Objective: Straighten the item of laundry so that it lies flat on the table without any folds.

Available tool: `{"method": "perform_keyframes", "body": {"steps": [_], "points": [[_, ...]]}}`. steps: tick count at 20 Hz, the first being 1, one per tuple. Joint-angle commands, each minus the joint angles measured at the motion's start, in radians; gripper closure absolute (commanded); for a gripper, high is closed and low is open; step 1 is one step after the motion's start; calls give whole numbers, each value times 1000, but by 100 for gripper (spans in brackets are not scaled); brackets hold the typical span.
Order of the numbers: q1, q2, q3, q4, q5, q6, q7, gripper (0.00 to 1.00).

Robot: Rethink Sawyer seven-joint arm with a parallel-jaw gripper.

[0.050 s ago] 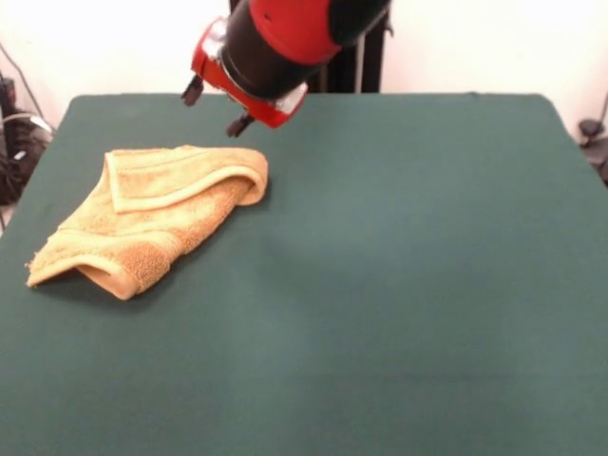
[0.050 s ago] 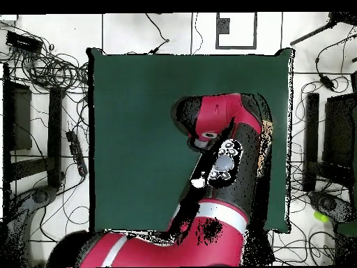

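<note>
towel point(image 1: 152, 223) sits bunched w/ top layer folded over, left side of table point(image 1: 399, 285). gripper point(image 1: 217, 106) hangs just above its far edge, fingers apart, holding nothing, prob lining up a corner grab.

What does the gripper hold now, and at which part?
Nothing. The gripper hangs open above the table, clear of the folded towel, which lies untouched.

Your front view looks low and close across the green table point(image 1: 399, 285) toward the arm point(image 1: 285, 38), while your overhead view looks straight down from higher, taking in the same table point(image 2: 132, 139) plus surrounding floor cables point(image 2: 49, 66).
</note>
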Motion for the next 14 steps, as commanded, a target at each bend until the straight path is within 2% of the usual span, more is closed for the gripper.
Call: {"method": "perform_keyframes", "body": {"steps": [1,4,7,14], "points": [[65,134,-14,-46,32,-20,418,0],[57,137,-6,-47,16,-153,401,0],[45,141,-7,-51,26,-205,420,0],[41,123,-8,12,21,-313,394,0]]}}
